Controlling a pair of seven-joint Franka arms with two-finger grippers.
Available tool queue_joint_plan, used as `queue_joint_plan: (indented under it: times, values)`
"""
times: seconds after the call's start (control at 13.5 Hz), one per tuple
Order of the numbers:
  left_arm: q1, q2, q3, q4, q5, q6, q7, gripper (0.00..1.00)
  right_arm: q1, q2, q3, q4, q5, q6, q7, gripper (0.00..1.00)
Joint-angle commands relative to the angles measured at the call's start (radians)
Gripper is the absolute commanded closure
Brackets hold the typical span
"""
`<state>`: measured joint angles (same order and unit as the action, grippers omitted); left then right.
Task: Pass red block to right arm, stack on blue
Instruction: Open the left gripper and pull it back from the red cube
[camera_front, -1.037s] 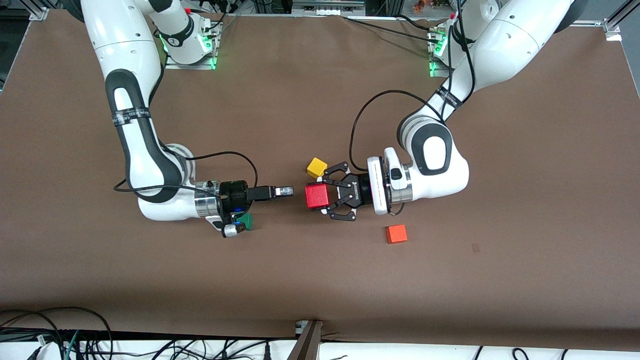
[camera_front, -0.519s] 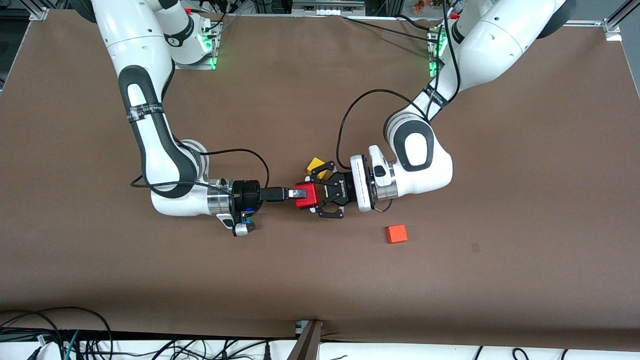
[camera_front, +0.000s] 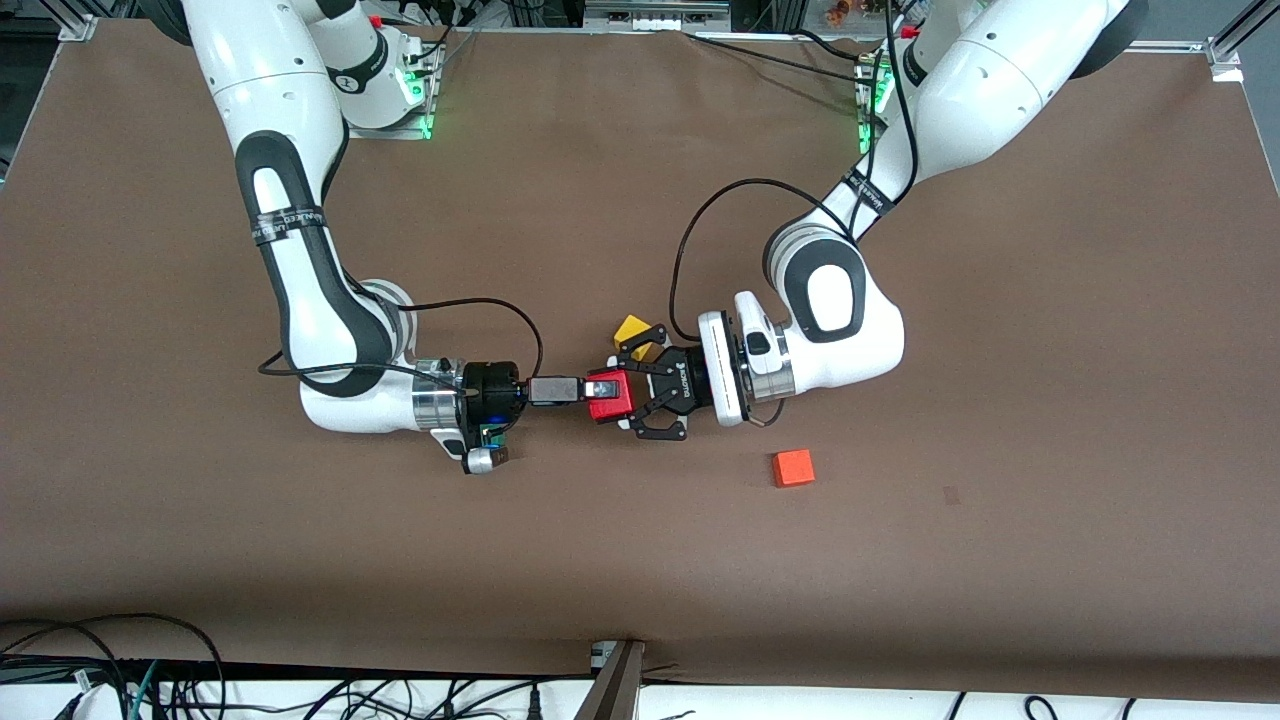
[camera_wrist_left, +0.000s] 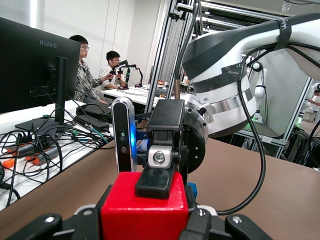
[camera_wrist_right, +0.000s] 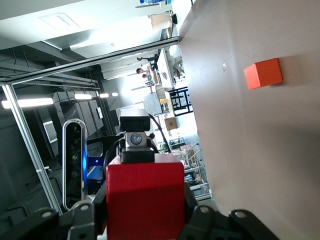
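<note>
The small deep-red matte block (camera_front: 610, 394) is held in the air over the middle of the brown table (camera_front: 640, 560), gripped from 2 sides at once. The left pincer (camera_front: 622, 396), a black open-linkage claw on a white disc, is closed on the block's end toward the left arm. The right pincer (camera_front: 592, 387), a black cylinder with slim straight fingers, is closed on the end toward the right arm; in the left wrist view 1 of its fingers (camera_wrist_left: 159, 170) lies flat on the top face of the block.

Risks from this state, as a judgement:
1. If either arm pulls away while both pincers are clamped, the block may twist, slip or be torn free
2. The right pincer appears to cover only the block's edge region; if the left pincer releases on a shallow grip, the block may tilt or drop to the table
3. A dropped block could strike the small yellow cube (camera_front: 631, 331) lying partly under the left claw

Pose: both forearms lie low and nearly level over the table, wrists pointed at each other along 1 line. The right arm (camera_front: 300, 250) reaches in from its base and bends sharply at the elbow; the left arm (camera_front: 960, 90) does the same from its end.

A small orange cube (camera_front: 793, 467) lies on the table nearer the front camera than the left pincer. The blue cube is only glimpsed below the right pincer in the left wrist view (camera_wrist_left: 192, 190)
</note>
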<state>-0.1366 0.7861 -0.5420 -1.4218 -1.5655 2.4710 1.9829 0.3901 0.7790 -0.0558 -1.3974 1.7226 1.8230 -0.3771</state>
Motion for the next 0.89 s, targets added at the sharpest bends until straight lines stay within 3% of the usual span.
queue_joint_plan:
  times: [0.0,0.37,0.59,0.81]
  values:
    - [-0.001,0.018,0.004,0.023,-0.024,0.011,0.031,0.00,-0.008,-0.009,-0.001,0.000,0.026,-0.004,-0.008,1.00]
    - [0.049,-0.033,0.005,-0.031,-0.021,0.012,0.016,0.00,-0.008,-0.012,-0.012,0.008,0.011,0.001,-0.006,1.00]
    - [0.150,-0.145,0.005,-0.156,-0.018,0.000,-0.016,0.00,-0.008,-0.017,-0.062,0.009,-0.147,0.001,-0.009,1.00]
    - [0.164,-0.177,0.005,-0.192,0.050,-0.004,-0.158,0.00,-0.007,-0.041,-0.122,0.014,-0.383,-0.005,-0.012,1.00]
